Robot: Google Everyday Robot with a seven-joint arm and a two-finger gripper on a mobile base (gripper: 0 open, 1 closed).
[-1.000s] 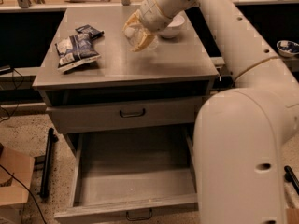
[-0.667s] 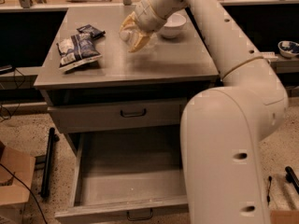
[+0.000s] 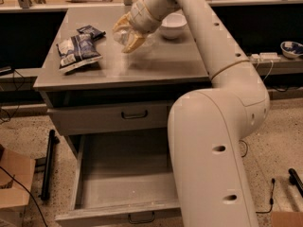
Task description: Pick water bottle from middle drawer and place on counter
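Gripper (image 3: 123, 38) hung over the far middle of the counter (image 3: 156, 65), its two yellowish fingers pointing down and left and opening around the water bottle (image 3: 121, 35). That clear bottle sat between the fingers, low over the grey top; whether its base touched the surface was hard to tell.

The white arm (image 3: 213, 141) filled the right half of the scene, rising from the near right and reaching back and left to the gripper. The counter spread across the upper middle as a smooth grey sheet. Below it, the middle drawer (image 3: 85, 174) stood pulled out towards the near side, its flat floor and low side walls in view and its dark loop handle at the near edge. Above that, the upper drawer front (image 3: 94, 119) was closed, with a black handle at its centre.

A cardboard box (image 3: 14, 178) lay on the floor at the near left, with a black bar (image 3: 47, 164) just beside it. On the counter's left side rested a chip bag (image 3: 78, 51), and a smaller dark packet (image 3: 90, 31) lay just behind it. A white bowl (image 3: 173, 25) sat at the far side, right of the gripper.
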